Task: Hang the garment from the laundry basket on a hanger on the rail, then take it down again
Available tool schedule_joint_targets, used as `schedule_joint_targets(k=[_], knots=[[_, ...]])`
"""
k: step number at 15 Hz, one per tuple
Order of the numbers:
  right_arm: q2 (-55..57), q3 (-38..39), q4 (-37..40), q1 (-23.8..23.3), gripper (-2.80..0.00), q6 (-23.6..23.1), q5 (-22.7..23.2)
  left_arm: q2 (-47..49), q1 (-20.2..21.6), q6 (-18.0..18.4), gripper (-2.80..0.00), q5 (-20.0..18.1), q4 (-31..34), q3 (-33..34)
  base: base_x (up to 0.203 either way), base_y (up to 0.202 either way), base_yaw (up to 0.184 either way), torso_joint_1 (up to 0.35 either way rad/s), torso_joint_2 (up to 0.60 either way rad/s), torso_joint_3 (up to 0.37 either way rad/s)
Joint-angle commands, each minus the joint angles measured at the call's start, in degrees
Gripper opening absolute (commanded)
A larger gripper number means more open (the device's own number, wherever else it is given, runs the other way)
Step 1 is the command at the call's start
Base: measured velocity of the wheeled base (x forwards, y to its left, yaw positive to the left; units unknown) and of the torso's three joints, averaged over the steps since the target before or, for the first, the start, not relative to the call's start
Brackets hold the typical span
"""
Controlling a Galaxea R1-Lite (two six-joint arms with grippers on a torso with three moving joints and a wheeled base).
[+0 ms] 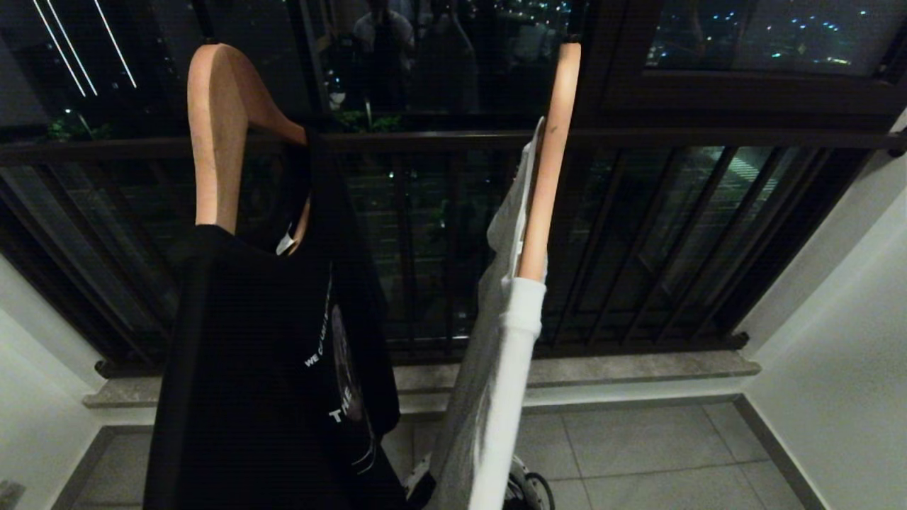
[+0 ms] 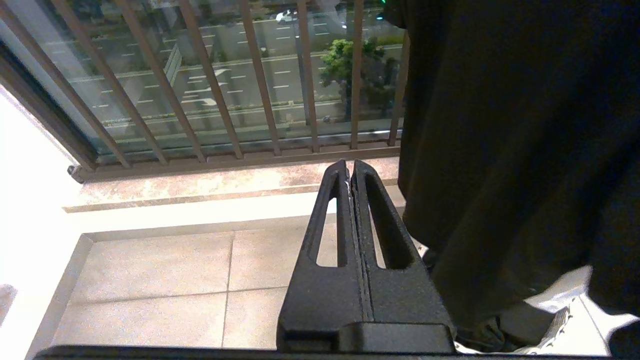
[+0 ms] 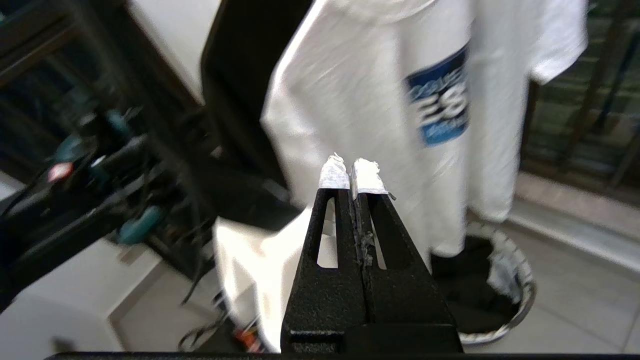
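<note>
White T-shirt (image 3: 360, 100) hangs on wooden hanger (image 1: 545, 170), hem just above laundry basket (image 3: 520, 300). We judge it light, limp, slippery on wood: take at shoulder seam. Right gripper (image 3: 354, 172) clenched, empty, near shirt; left gripper (image 2: 350, 172) clenched, parked.

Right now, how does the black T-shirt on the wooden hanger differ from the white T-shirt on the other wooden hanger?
The black T-shirt with white lettering hangs on the robot's left; the white T-shirt with a blue chest print hangs on its right. From the head view the black one's hanger shows its curved shoulder, while the white one's hanger is edge-on. Both are on pale wooden hangers.
</note>
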Motion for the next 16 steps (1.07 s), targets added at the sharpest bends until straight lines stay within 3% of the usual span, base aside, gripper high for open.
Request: schedule_joint_targets(k=[1,3,8,9,12,16], knots=[[-4.34,-0.01,2.29,2.29,-2.8,0.06,-1.16,-0.04,0.02,0.03,-2.8,-0.01,-0.02,0.18,0.0,0.0,0.0,0.0,0.0,0.0],[-7.58,1.26,3.32,2.63,-2.8,0.13,-2.77,-0.04,0.02,-0.03,-2.8,-0.01,-0.02,0.12,0.0,0.0,0.0,0.0,0.0,0.0],[-17.04,6.53,2.82,2.19,-2.8,-0.54,-13.7,-0.04,0.02,-0.04,-2.8,-0.01,-0.02,0.18,0.0,0.0,0.0,0.0,0.0,0.0],[-19.29,9.09,1.74,2.17,-2.8,-1.46,-17.16,-0.04,0.02,-0.01,-2.8,-0.01,-0.02,0.12,0.0,0.0,0.0,0.0,0.0,0.0],[-20.51,16.88,-4.5,2.15,-2.8,-3.06,-34.11,-0.04,0.02,-0.41,-2.8,0.08,-0.02,0.18,0.0,0.0,0.0,0.0,0.0,0.0],[-20.65,32.66,-18.03,2.15,-2.8,-4.5,-46.16,-0.04,0.02,-0.41,-2.8,0.08,-0.02,0.18,0.0,0.0,0.0,0.0,0.0,0.0]])
